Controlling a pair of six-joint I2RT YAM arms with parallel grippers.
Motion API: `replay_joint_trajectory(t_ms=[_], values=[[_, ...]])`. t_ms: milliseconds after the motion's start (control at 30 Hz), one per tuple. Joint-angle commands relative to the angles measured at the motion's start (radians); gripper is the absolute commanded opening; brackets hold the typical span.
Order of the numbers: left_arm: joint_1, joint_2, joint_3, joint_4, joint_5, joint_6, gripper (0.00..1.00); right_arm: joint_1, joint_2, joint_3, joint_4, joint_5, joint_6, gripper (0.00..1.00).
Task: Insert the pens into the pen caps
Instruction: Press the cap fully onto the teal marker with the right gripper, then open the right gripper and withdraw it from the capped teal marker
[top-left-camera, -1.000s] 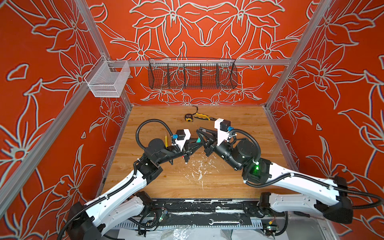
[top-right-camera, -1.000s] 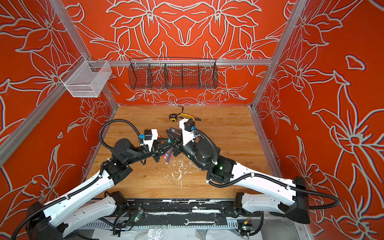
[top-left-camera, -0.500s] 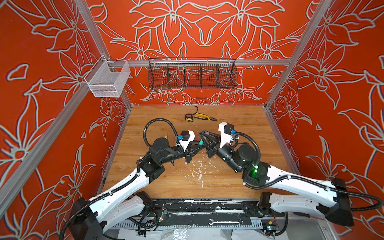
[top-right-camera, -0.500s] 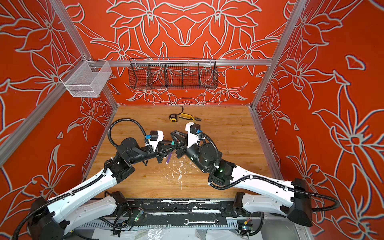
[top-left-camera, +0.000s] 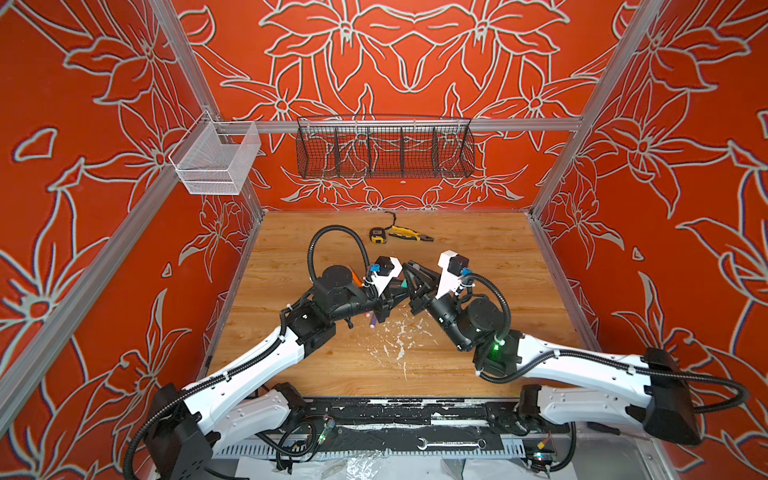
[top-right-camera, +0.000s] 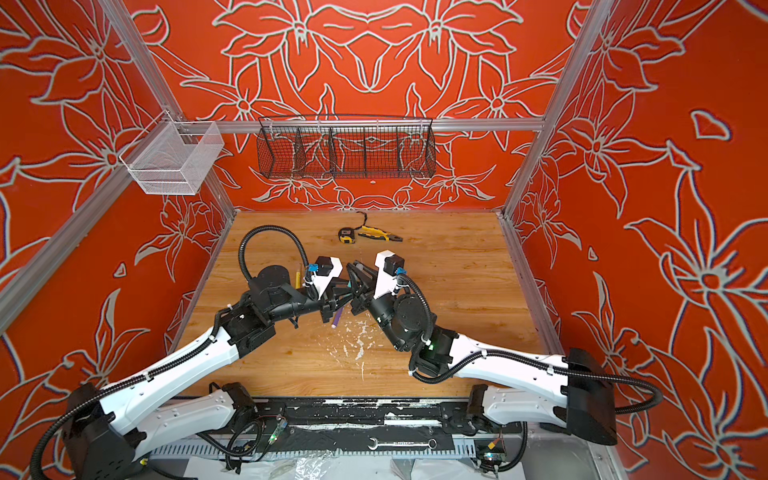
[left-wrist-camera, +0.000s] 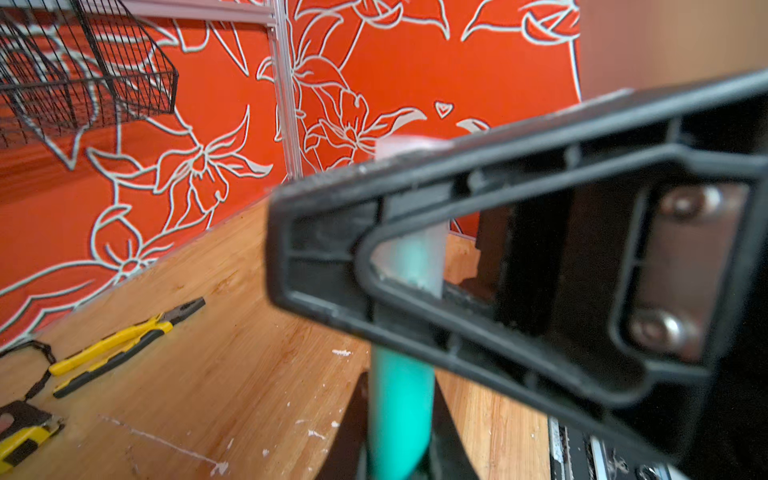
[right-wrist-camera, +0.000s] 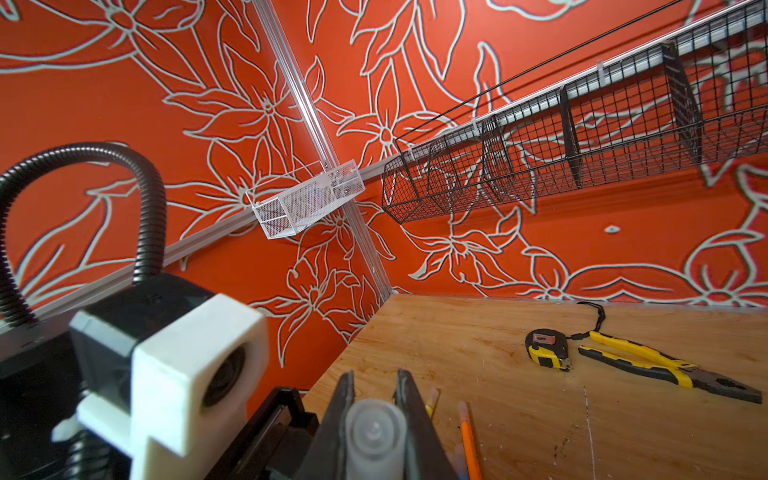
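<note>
Left gripper (left-wrist-camera: 399, 386) is clamped on the green pen (left-wrist-camera: 399, 415). Right gripper (right-wrist-camera: 375, 386) is clamped on a cap (right-wrist-camera: 376, 432). They meet above mid-table (top-left-camera: 478, 257) with the pen tip inside the cap. Judged: 1 capping in progress. Purple pen (top-left-camera: 374, 321), orange pen (right-wrist-camera: 469, 440) and yellow pen (top-right-camera: 298, 277) lie below; their cap status cannot be told.

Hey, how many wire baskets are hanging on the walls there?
2. A white mesh basket hangs near the back-left corner, and a long black wire basket hangs along the back wall. No others show.
</note>
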Motion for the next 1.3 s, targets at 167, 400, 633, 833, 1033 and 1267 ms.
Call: replay_joint_trajectory(t_ms=[167,400,633,833,1033,1267], values=[[0.115,-0.022,0.165,0.348,-0.339,-0.195,0.00,0.164,0.098,-0.218,0.049,-0.530,0.085,0.00],[0.203,-0.001,0.170,0.394,-0.287,-0.299,0.00,0.192,0.076,-0.291,0.213,-0.701,0.026,0.00],[0.273,-0.004,0.132,0.465,-0.202,-0.381,0.00,0.194,0.008,-0.311,0.143,-0.629,-0.008,0.00],[0.266,-0.045,0.060,0.400,-0.100,-0.318,0.00,0.193,-0.147,-0.237,-0.170,-0.376,-0.054,0.09],[0.250,-0.108,-0.067,0.181,-0.085,-0.298,0.00,0.192,-0.326,-0.189,-0.443,-0.081,-0.100,0.59],[0.199,-0.061,-0.181,-0.059,-0.215,-0.496,0.00,0.136,-0.539,-0.202,-0.698,0.361,-0.207,0.86]])
